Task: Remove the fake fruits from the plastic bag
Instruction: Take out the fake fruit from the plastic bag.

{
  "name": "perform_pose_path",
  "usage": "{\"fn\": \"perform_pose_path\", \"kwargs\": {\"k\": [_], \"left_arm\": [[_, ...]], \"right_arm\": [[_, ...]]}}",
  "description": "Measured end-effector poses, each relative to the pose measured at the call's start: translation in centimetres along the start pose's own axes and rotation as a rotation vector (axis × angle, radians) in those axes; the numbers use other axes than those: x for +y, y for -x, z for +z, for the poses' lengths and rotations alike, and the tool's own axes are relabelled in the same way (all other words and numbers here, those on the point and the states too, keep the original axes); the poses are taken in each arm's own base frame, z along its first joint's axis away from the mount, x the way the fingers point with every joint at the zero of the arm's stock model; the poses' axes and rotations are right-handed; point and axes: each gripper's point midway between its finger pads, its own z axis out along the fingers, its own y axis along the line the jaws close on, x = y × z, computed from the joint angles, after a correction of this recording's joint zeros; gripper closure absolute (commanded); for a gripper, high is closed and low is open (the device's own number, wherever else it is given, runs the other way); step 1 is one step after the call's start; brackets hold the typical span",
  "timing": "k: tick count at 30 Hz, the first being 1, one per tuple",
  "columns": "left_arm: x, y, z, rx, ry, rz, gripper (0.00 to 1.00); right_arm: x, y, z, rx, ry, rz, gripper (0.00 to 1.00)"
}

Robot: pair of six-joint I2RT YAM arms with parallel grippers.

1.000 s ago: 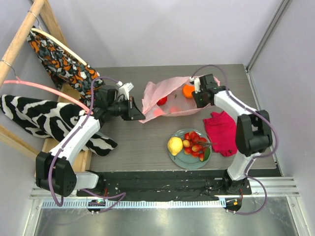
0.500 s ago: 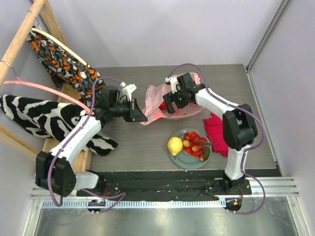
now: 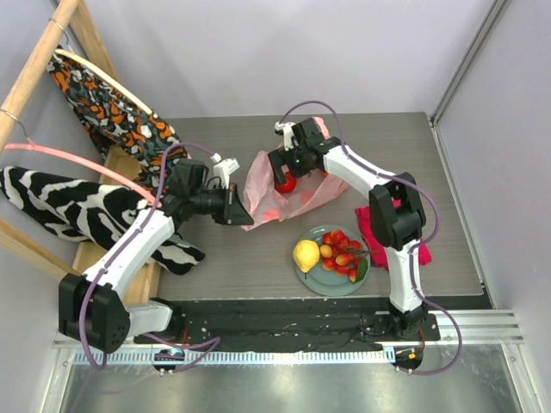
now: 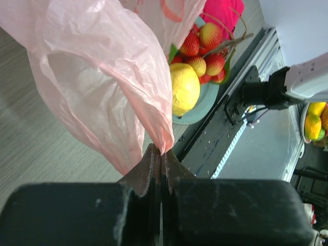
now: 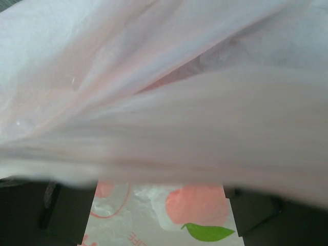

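Note:
The pale-pink plastic bag (image 3: 274, 196) lies bunched at the table's middle. My left gripper (image 3: 234, 210) is shut on its left corner, and the left wrist view shows the jaws pinching the bag's edge (image 4: 163, 147). My right gripper (image 3: 283, 170) hangs open over the bag, just above the red apple (image 3: 285, 184). In the right wrist view, crinkled plastic bag (image 5: 169, 102) fills the frame and lies between my wide-apart fingers (image 5: 66, 210). The yellow lemon (image 3: 306, 255) and the lychees (image 3: 342, 251) lie on the grey-green plate (image 3: 323, 284). The grapes are not in view.
A magenta cloth (image 3: 376, 225) lies right of the plate, partly under my right arm. A wooden rack (image 3: 39, 60) with patterned garments (image 3: 60, 206) stands along the table's left side. The table's front edge and the arms' black base rail (image 3: 284, 314) run below the plate.
My right gripper opened wide and swung left from the bag's far right end to above the apple. The bag bunched up toward the left. My left gripper kept its pinch.

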Motion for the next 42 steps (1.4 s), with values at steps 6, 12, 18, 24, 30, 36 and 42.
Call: {"fn": "perform_pose_path", "kwargs": {"k": [6, 12, 18, 24, 30, 36, 42], "left_arm": [[-0.3, -1.4, -0.4, 0.014, -0.014, 0.004, 1.0], [-0.2, -1.7, -0.4, 0.019, -0.017, -0.002, 1.0], [-0.2, -1.7, -0.4, 0.019, -0.018, -0.004, 1.0], [-0.2, -1.7, -0.4, 0.018, -0.018, -0.004, 1.0], [-0.3, -1.4, -0.5, 0.011, -0.014, -0.002, 1.0], [-0.1, 1.4, 0.5, -0.028, -0.011, -0.023, 1.0], [-0.2, 4.8, 1.7, -0.072, -0.027, -0.048, 1.0]], "right_arm": [[1.2, -0.8, 2.1, 0.032, 0.026, 0.002, 0.0], [1.1, -0.8, 2.9, 0.039, 0.012, 0.004, 0.15], [0.9, -0.3, 2.8, 0.029, -0.007, 0.004, 0.46], [0.9, -0.4, 2.8, 0.03, -0.003, -0.016, 0.66], [1.2, -1.1, 1.3, 0.049, 0.015, -0.052, 0.69], [4.1, 0.4, -7.0, 0.011, 0.129, -0.146, 0.71], [8.0, 2.2, -16.4, -0.14, 0.269, -0.29, 0.71]]}}
